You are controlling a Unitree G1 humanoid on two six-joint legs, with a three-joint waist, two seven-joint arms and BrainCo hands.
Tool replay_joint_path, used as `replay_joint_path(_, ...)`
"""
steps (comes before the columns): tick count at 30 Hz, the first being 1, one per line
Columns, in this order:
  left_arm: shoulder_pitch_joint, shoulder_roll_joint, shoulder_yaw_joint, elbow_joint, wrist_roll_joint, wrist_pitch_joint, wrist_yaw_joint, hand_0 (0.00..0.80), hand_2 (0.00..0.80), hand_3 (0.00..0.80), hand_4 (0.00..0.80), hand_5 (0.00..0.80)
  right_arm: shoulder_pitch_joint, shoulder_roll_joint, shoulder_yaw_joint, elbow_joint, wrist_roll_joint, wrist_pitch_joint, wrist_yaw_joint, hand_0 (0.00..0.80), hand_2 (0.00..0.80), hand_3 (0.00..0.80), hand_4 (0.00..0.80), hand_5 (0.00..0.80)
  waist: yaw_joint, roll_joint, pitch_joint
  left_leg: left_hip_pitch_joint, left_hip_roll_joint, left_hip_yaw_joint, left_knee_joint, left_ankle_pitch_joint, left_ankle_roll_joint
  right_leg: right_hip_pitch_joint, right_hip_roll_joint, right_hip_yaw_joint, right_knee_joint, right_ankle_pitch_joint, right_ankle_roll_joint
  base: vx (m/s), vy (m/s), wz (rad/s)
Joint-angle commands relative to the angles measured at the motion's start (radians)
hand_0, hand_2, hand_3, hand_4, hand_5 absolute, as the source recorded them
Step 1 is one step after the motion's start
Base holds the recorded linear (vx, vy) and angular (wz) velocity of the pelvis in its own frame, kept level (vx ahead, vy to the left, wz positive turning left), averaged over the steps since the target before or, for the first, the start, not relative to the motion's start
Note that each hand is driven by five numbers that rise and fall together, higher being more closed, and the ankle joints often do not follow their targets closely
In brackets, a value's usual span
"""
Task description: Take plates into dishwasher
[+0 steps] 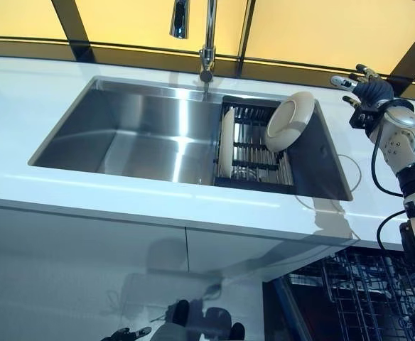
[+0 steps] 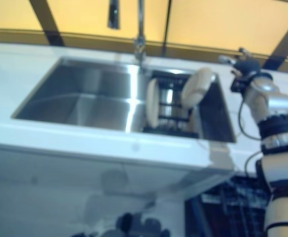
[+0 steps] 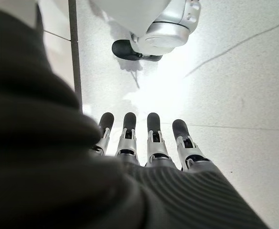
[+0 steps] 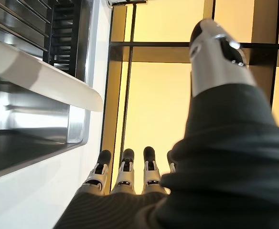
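Plates on edge in rack

The sink's left basin lies open. Its right end is filled by a dish rack holding two plates; the tap overhangs the far rim.

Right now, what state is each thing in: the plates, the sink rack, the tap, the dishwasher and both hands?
Leaning plate: tilted against the rack's right end, in no hand.
Upright plate: on edge at the rack's left end.
Rack: sitting in the sink's right half.
Tap: no water seen.
Dishwasher: open, rack showing.
Right hand: open, empty, above the counter.
Left hand: open, empty, down low.
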Motion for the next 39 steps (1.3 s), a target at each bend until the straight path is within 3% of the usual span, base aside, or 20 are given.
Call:
replay_joint_path(1,-0.040,0.039,-0.056,0.030,-0.057,-0.048,-0.031,0.000,0.000,0.000,0.000,0.000,-0.160,-0.027,0.068,0.004,0.025,-0.070,-0.052,0.000,0.000,0.000,0.000,0.000,0.015,-0.021,0.006,-0.020,0.016,0.006,-0.004,-0.025,-0.024,-0.055,-0.053,0.008,-0.002,0.064,0.053,0.000,0.000,0.00)
replay_joint_path(12,-0.039,0.046,-0.040,-0.016,-0.166,-0.136,-0.064,0.000,0.000,0.000,0.000,0.000,-0.209,-0.056,0.100,0.009,0.016,-0.057,-0.114,0.000,0.000,0.000,0.000,0.000,0.017,-0.012,0.054,-0.062,0.021,-0.005,-0.004,-0.013,-0.028,-0.096,-0.052,0.004,-0.002,0.069,0.050,-0.006,-0.008,0.00)
replay_joint_path(39,-0.050,0.039,-0.066,-0.048,-0.216,-0.186,-0.084,0.000,0.000,0.000,0.000,0.000,-0.242,-0.058,0.142,0.059,-0.010,-0.007,-0.013,0.000,0.000,0.000,0.000,0.000,0.004,0.024,0.097,-0.082,0.017,0.001,-0.004,-0.013,-0.027,-0.131,-0.068,0.003,-0.002,0.077,0.050,0.000,0.000,0.00)
